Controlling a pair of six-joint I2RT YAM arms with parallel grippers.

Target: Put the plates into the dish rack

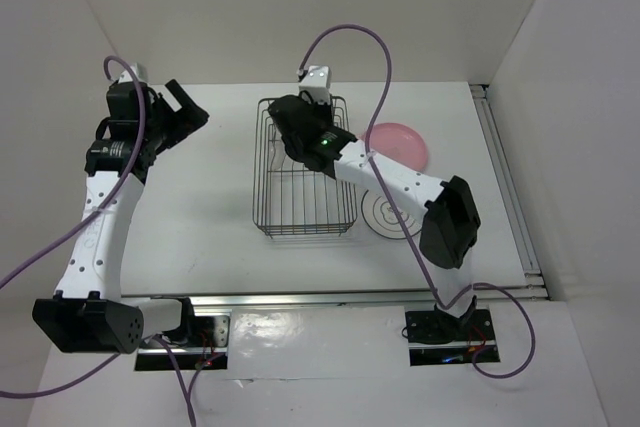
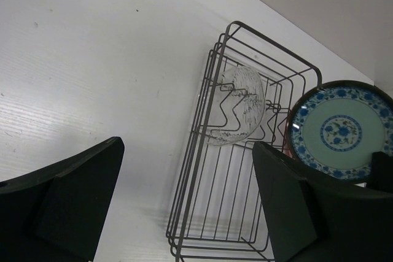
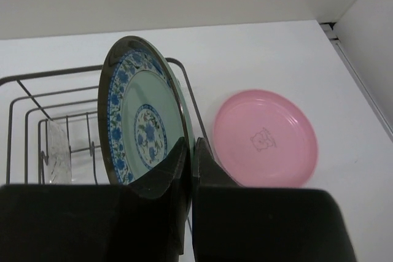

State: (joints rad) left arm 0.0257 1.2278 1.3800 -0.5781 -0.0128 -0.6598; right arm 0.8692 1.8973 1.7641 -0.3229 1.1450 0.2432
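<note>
Gripping the dark teal plate (image 3: 138, 121) by its lower rim, the right tool (image 3: 189, 151) is clamped tight and holds it on edge over the far part of the dish rack (image 1: 300, 202), not yet seated between the prongs. The clear glass plate (image 2: 239, 105) already stands in the rack, so I judge the job roughly a quarter done, with a second plate on its way. The pink plate (image 3: 267, 136) and the white ringed plate (image 1: 385, 215) lie flat on the desk (image 1: 200, 197) just right of the rack, while the left tool (image 1: 190, 115) hangs wide open and empty, well apart on the left.
</note>
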